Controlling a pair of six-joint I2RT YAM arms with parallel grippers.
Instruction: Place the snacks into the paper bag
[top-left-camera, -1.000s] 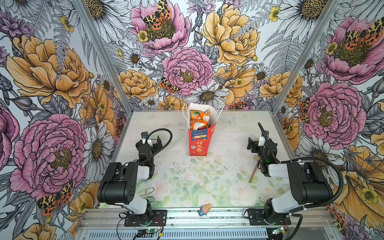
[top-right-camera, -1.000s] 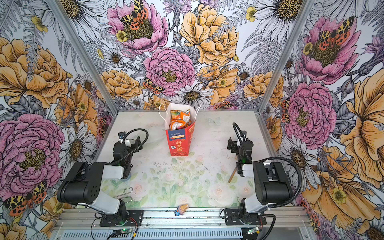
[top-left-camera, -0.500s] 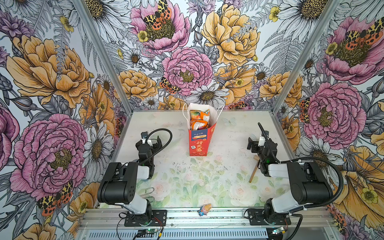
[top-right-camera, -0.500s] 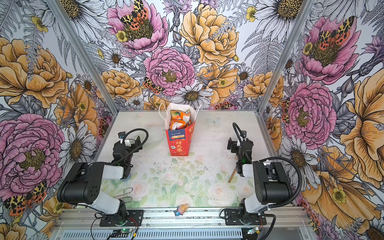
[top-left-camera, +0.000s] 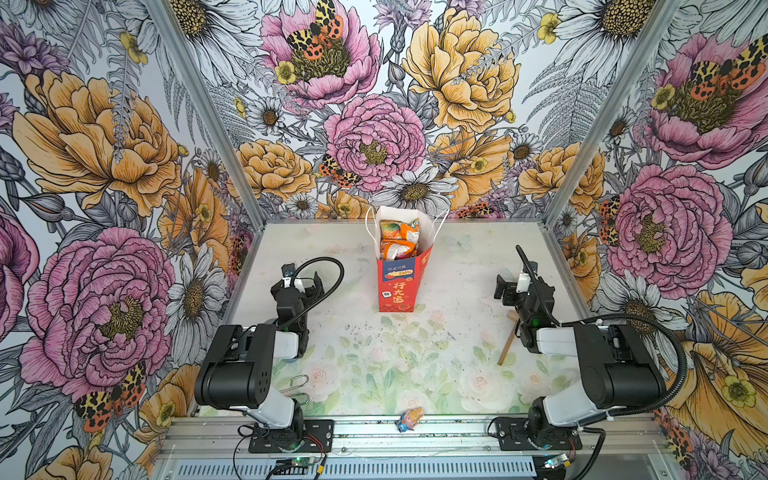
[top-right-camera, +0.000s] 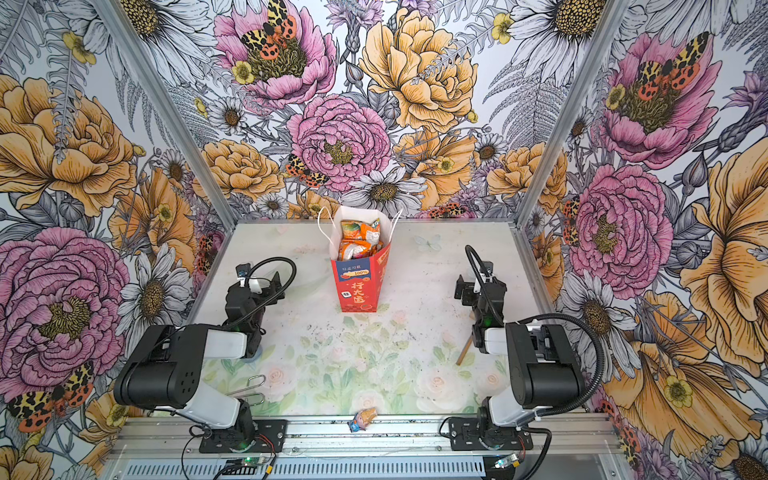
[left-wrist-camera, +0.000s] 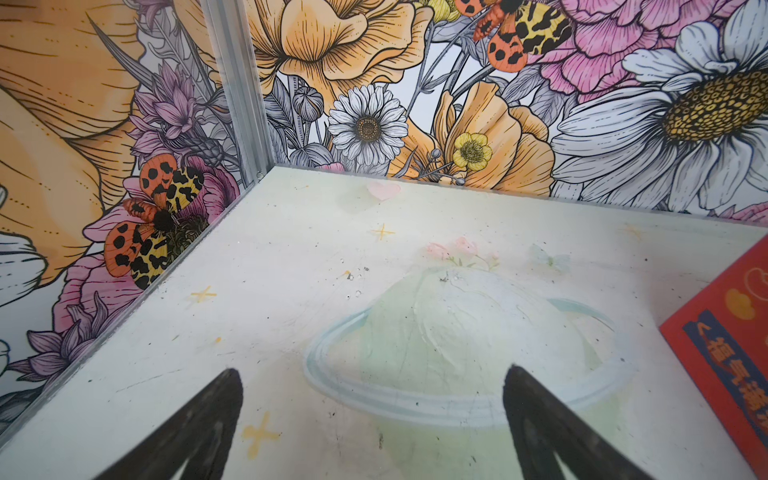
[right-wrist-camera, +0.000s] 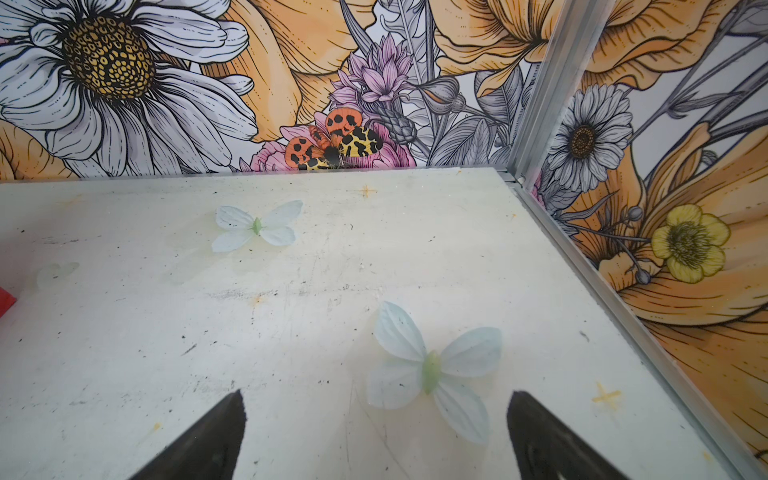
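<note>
The red paper bag (top-left-camera: 398, 286) (top-right-camera: 359, 291) stands upright at the middle back of the table, its top open. Orange snacks (top-left-camera: 398, 243) (top-right-camera: 358, 243) fill its white inside up to the rim. My left gripper (top-left-camera: 302, 284) (top-right-camera: 266, 286) hovers above the table, left of the bag and apart from it, open and empty (left-wrist-camera: 374, 415). The bag's red side (left-wrist-camera: 731, 332) shows at the edge of the left wrist view. My right gripper (top-left-camera: 509, 291) (top-right-camera: 467, 291) sits to the right of the bag, open over bare table (right-wrist-camera: 374, 428).
A small wooden mallet (top-left-camera: 508, 343) (top-right-camera: 464, 348) lies beside the right arm. A tiny blue-and-orange candy (top-left-camera: 409, 417) (top-right-camera: 362, 417) sits on the front rail. A wire clip (top-left-camera: 296, 384) (top-right-camera: 252, 386) lies by the left arm's base. Flowered walls enclose three sides.
</note>
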